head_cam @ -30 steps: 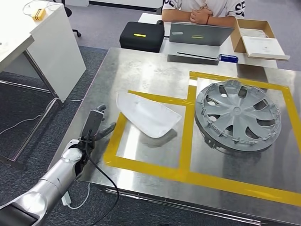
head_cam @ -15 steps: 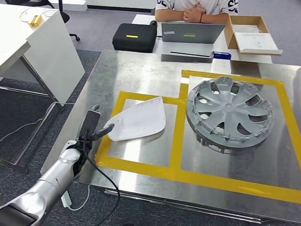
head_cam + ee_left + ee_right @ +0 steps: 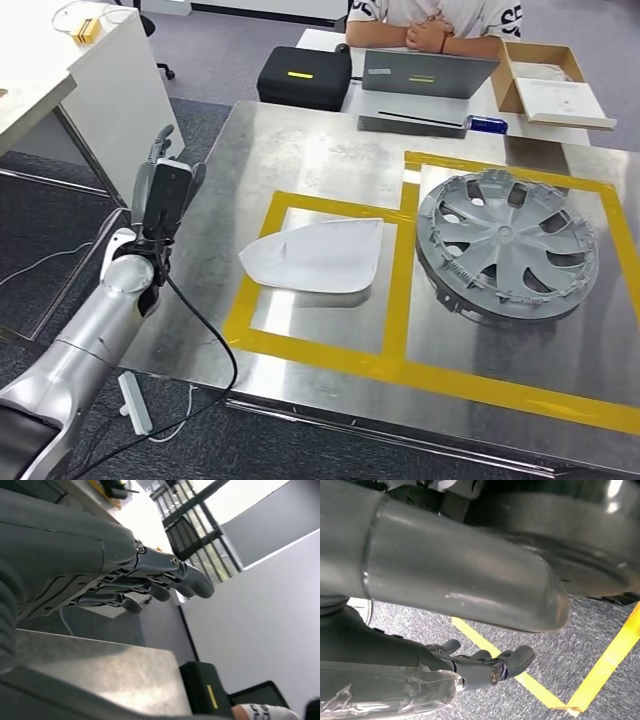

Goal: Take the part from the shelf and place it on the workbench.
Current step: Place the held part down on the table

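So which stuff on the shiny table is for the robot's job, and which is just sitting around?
For the job:
white part, lying mostly in a yellow-taped square
metal workbench
left hand, empty

Just lying about:
grey wheel cover
black case
laptop
cardboard box

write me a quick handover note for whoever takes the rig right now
Left robot hand: raised off the workbench's left edge, fingers apart, holding nothing.
Right robot hand: hanging over taped carpet floor, fingers extended, holding nothing.
White part: lying flat, mostly inside the left yellow-taped square on the steel workbench, touched by neither hand.
Grey hubcap: in the right taped square.
Done: part looks placed.
Left: probably just nudge it fully inside the tape and lower the left arm.
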Motion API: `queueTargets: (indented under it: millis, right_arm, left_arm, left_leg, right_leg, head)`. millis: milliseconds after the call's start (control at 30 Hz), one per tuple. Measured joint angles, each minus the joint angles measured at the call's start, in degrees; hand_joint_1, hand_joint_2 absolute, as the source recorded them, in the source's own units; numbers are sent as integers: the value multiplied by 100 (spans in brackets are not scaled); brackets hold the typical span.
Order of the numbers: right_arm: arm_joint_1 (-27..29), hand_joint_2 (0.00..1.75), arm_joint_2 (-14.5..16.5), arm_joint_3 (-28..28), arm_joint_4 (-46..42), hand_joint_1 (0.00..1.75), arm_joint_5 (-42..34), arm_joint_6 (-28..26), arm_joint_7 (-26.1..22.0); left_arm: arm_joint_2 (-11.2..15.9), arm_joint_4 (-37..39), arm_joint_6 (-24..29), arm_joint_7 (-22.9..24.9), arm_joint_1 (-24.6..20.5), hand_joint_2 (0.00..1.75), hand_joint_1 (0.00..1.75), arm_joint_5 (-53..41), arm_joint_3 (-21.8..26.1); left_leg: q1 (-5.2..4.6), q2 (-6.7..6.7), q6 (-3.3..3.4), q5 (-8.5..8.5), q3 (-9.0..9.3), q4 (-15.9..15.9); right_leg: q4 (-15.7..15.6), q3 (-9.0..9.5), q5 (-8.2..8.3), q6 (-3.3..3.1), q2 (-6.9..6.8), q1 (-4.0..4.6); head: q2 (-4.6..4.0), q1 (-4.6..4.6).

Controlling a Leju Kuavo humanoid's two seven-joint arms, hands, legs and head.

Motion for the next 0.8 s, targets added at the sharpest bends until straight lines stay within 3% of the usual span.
queueTargets:
  millis: [33, 67, 133, 200, 267, 333, 400, 467, 500, 533, 567, 667, 700, 800]
  right_arm:
    - [-3, 0, 0, 8, 0, 0, 0, 0, 5]
    - [-5, 0, -1, 17, 0, 0, 0, 0, 7]
    - [-14, 0, -4, 36, -1, 0, 0, 0, 5]
    - [-29, 0, -7, 43, -4, 0, 17, 0, 11]
    - [-35, 0, -7, 44, -13, 0, 57, 0, 48]
    - [-33, 0, -7, 44, -25, 0, 100, 0, 92]
    - [-36, 0, -7, 43, -31, 0, 129, 0, 105]
    - [-32, 0, -14, 43, -31, 0, 133, 0, 104]
    - [-29, 0, -17, 43, -31, 0, 130, 0, 104]
    - [-27, 0, -20, 44, -33, 0, 128, 0, 104]
    - [-28, 0, -20, 44, -36, 0, 127, 0, 107]
    - [-42, 0, -20, 44, -59, 0, 143, 0, 127]
    - [-49, 0, -20, 43, -66, 0, 150, 0, 134]
    - [-65, 0, -22, 42, -73, 0, 157, 0, 153]
  left_arm:
    - [-8, -147, 52, 16, 9, 0, 0, -45, 2]
    - [-18, -286, 85, 28, 16, 0, 0, -69, 2]
    - [-34, -551, 123, 32, 31, 0, 0, -97, 2]
    - [-43, -804, 145, 23, 70, 0, 0, -143, -3]
    - [-51, -1049, 162, 59, 136, 0, 0, -206, -20]
    - [-55, -1266, 176, 137, 194, 0, 0, -275, -45]
    - [-57, -1409, 177, 173, 234, 0, 0, -304, -73]
    - [-58, -1480, 162, 142, 295, 0, 0, -278, -98]
    - [-58, -1513, 147, 122, 335, 0, 0, -256, -110]
    - [-58, -1553, 129, 108, 370, 0, 0, -241, -123]
    - [-60, -1604, 110, 101, 393, 0, 0, -234, -139]
    - [-74, -1795, 89, 105, 403, 0, 0, -237, -186]
    - [-82, -1852, 88, 108, 403, 0, 0, -240, -198]
    - [-97, -1955, 85, 116, 410, 0, 0, -245, -225]
  left_leg:
    - [-2, -2, -1, -2, 3, 2]
    - [-2, -3, -5, -6, 10, 3]
    - [-16, -6, -31, -20, 15, 17]
    - [-41, -6, -83, -11, -2, 42]
    - [-46, -4, -132, 11, -20, 56]
    - [-35, -3, -184, -102, -56, 145]
    - [-20, -2, -239, -459, -232, 613]
    - [-8, -2, -268, -852, -502, 1363]
    - [-7, -2, -270, -934, -571, 1597]
    - [-7, -2, -262, -908, -543, 1627]
    - [-9, -2, -243, -783, -402, 1423]
    - [-36, -2, -148, -392, 251, 297]
    - [-51, -3, -120, -352, 353, 91]
    - [-70, 3, -39, -263, 327, -5]
  right_leg:
    - [-64, 24, 102, -1, -1, -1]
    - [-345, 154, 286, -6, -2, -3]
    - [-1162, 564, 637, -26, -3, -3]
    - [-1588, 794, 742, -54, 5, 3]
    - [-1607, 801, 745, -86, 19, 8]
    - [-1625, 790, 780, -146, 15, -6]
    - [-1645, 766, 820, -214, 2, -20]
    - [-1642, 715, 855, -244, -1, -15]
    - [-1638, 685, 877, -248, 0, -12]
    - [-1632, 652, 901, -245, 2, -8]
    - [-1626, 621, 925, -238, 5, -4]
    - [-1609, 549, 1002, -184, 5, 14]
    - [-1607, 531, 1030, -154, 1, 18]
    - [-1629, 494, 1110, -53, -9, 1]
  head:
    - [0, 1]
    - [0, 0]
    - [0, 2]
    - [0, -5]
    - [0, -11]
    - [0, -16]
    - [0, -31]
    - [0, -38]
    - [0, -38]
    - [0, -39]
    - [0, -39]
    - [0, -35]
    - [0, -33]
    - [0, -34]
